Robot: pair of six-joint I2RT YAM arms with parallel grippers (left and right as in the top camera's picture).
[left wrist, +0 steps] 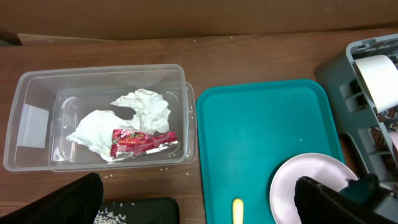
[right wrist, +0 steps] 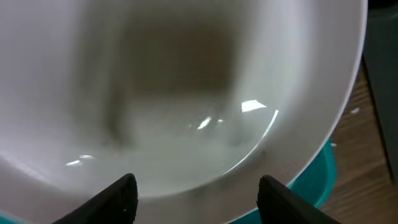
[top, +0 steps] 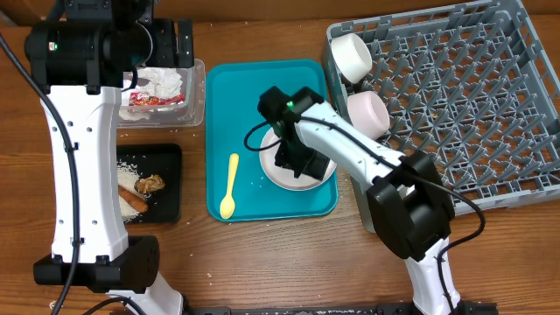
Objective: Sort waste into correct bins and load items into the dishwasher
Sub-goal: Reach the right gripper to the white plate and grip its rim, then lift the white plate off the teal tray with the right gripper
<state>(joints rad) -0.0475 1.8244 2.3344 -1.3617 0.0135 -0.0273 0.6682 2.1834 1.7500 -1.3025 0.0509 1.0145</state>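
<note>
A pale round bowl (top: 289, 178) sits on the teal tray; it fills the right wrist view (right wrist: 186, 93). My right gripper (top: 293, 157) is open just above it, fingers (right wrist: 196, 199) spread over its rim and holding nothing. My left gripper (top: 171, 44) is open and empty (left wrist: 199, 208), high over the clear tub (left wrist: 37, 93). The tub holds crumpled napkins (left wrist: 140, 109) and a red wrapper (left wrist: 143, 142). The black tray (top: 171, 206) holds rice (top: 131, 171), a brown clump (top: 150, 184) and a sausage stick (top: 133, 201). A yellow spoon (top: 229, 185) lies on the teal tray.
The teal tray (top: 254, 87) lies mid-table. The grey dish rack (top: 464, 96) at right holds a white bowl (top: 350, 54) and a pink bowl (top: 367, 114) along its left edge. Loose rice grains lie on the wood near the tub (left wrist: 155, 168).
</note>
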